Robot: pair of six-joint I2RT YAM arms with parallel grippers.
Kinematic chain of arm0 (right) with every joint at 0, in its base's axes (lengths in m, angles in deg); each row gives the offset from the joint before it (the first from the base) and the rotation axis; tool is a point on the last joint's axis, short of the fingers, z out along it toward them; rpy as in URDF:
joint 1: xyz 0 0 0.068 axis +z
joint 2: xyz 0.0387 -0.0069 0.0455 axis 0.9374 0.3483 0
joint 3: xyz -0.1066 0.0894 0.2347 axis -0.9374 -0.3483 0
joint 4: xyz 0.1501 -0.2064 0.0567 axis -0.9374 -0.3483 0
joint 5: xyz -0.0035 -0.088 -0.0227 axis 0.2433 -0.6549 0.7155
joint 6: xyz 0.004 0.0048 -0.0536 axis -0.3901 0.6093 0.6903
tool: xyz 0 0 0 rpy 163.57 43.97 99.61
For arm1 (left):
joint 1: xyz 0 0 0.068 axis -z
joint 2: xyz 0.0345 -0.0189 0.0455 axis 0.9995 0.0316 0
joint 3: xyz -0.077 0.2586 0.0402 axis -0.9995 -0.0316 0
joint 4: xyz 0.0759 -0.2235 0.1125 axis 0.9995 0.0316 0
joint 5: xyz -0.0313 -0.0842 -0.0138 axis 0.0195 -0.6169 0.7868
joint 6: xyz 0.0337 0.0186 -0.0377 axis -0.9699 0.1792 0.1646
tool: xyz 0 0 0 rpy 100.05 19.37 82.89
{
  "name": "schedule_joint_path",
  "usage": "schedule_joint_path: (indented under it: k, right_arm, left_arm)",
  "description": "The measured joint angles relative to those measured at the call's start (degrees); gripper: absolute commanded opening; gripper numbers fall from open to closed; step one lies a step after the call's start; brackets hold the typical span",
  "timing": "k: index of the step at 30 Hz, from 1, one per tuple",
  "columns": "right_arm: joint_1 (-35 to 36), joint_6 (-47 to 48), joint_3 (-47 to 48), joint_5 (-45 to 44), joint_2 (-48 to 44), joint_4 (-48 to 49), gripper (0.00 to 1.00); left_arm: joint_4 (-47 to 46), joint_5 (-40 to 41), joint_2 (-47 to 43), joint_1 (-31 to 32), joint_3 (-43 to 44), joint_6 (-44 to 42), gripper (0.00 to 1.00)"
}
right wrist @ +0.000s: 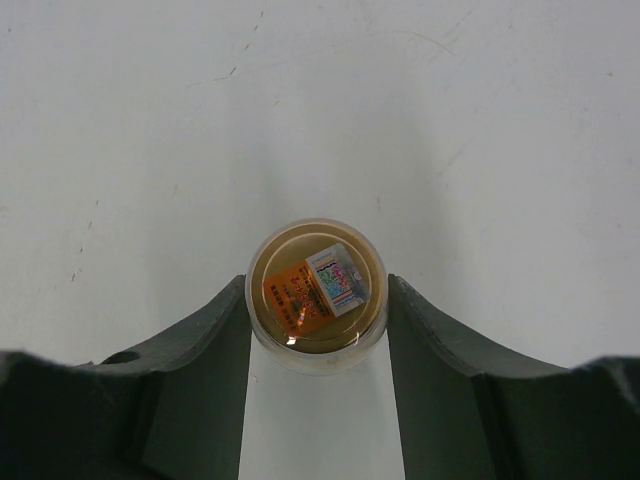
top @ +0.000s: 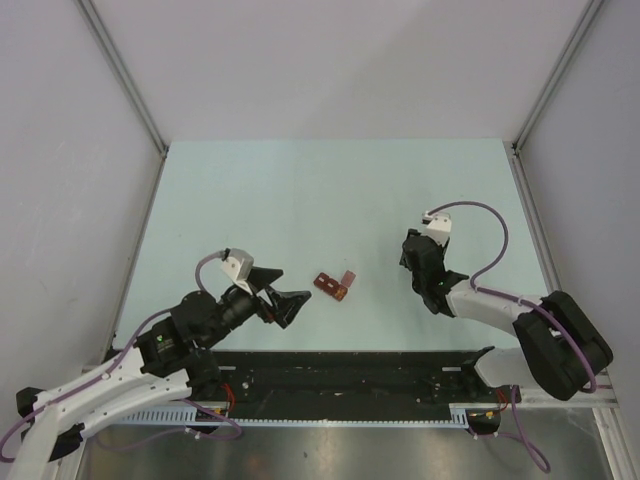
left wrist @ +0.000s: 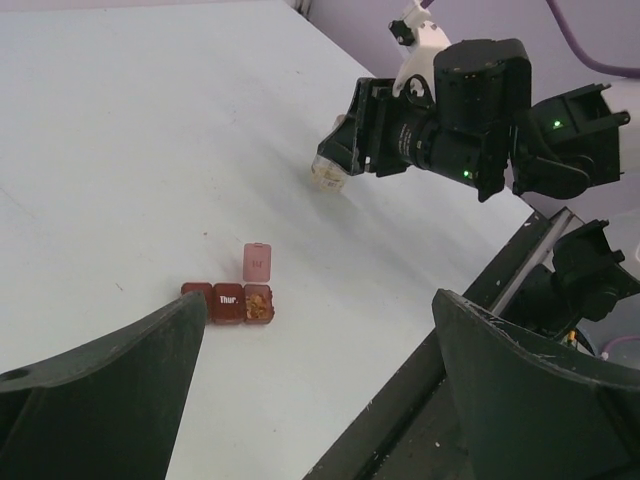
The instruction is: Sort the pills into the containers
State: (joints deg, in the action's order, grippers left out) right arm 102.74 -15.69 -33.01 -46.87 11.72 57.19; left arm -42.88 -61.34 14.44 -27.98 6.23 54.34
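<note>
Between the fingers of my right gripper (right wrist: 318,292), I am clamping a small clear bottle (right wrist: 317,255); its orange label (right wrist: 298,302) is not resolving. My left gripper (left wrist: 320,300) is standing wide open, empty. At 9 o'clock from the bottle, the pill box (top: 333,287) is lying with one end lid (left wrist: 258,262) raised, pills (left wrist: 259,304) inside. The adjacent lid (left wrist: 227,298) is reading "Thur."; I am judging sorting partly done.

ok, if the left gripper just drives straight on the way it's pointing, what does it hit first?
Probably my right arm, ahead of the open left gripper and to the right of its centre line. Nothing shows nearer at that height, though depth is unclear.
</note>
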Motion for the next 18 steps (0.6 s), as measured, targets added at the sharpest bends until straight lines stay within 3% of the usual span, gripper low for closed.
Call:
schedule_joint_path:
  k: [5, 12, 18]
  right_arm:
    - [1.75, -0.70, -0.02, -1.29, 3.72, 2.29, 0.36]
    - [3.48, -1.90, -0.02, -2.62, 4.74, 2.91, 0.85]
    - [3.93, -1.57, -0.07, 0.09, 1.20, -0.09, 0.98]
  left_arm:
    - [0.02, 0.39, -0.46, 0.00, -0.83, 0.15, 1.00]
    - [0.20, 1.57, -0.35, 0.00, -1.79, 0.94, 1.00]
    - [0.17, 2.75, -0.13, -0.02, -2.08, 1.68, 1.00]
